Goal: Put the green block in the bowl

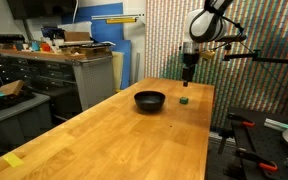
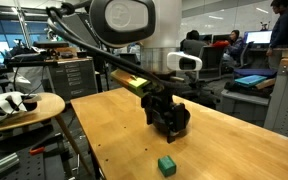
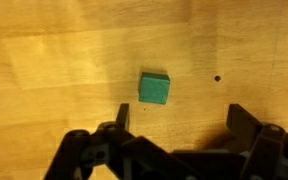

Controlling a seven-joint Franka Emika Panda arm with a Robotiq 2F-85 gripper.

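The green block [image 1: 185, 100] sits on the bare wooden table [image 1: 104, 140], just to the right of the bowl [image 1: 150, 100] and apart from it, toward the far end of the tabletop. The bowl looks empty from this angle, so the pick is not yet made.

The gripper [image 1: 189, 72] hangs above the block with clear air beneath it. Its 2 fingers are spread wide and have hold of nothing. In an exterior view the block [image 2: 167, 165] lies on the near side of the gripper [image 2: 169, 128], lower in the picture than the fingertips.

In the wrist view the block [image 3: 155, 88] is not between the fingers. It lies just past the fingertips, and off centre toward the left-hand finger [image 3: 119, 118] of that picture. The gripper [image 3: 177, 112] therefore looks to need a short shift toward the block before it descends.

The block is a cube with no long axis, and its faces sit only slightly turned from the line of the fingers. I judge that little wrist rotation is needed and that the opening is far wider than the block.
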